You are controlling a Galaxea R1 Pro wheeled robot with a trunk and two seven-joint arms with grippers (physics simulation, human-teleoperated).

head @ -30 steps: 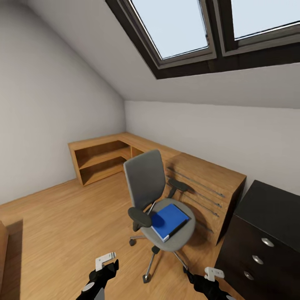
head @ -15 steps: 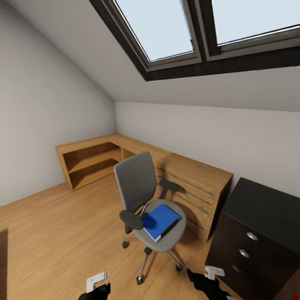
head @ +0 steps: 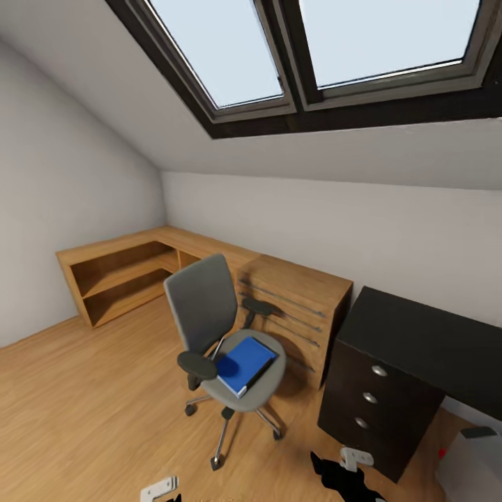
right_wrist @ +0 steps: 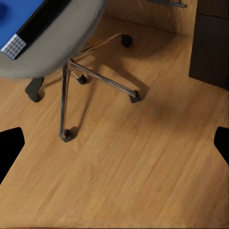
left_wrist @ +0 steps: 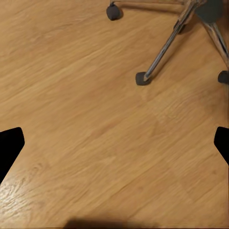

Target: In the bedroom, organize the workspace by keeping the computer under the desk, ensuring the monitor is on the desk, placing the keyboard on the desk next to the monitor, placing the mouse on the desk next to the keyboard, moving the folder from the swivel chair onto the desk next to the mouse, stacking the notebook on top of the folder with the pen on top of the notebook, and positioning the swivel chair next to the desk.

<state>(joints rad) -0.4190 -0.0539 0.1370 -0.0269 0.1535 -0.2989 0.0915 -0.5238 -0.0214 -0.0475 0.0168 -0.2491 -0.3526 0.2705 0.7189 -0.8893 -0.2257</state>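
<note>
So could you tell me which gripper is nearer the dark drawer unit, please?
Right. The right gripper sits just in front of the drawer unit; the left gripper is farther off, on the near side of the chair.

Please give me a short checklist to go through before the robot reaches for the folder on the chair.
1. Folder lies flat on the swivel chair seat: ok.
2. Nothing on top of the folder: ok.
3. Left gripper open and holding nothing: ok.
4. Right gripper open and holding nothing: ok.
5. Free space on the desk top for the folder: ok for the visible part.
6. Mouse to set the folder beside: cannot tell.
</note>
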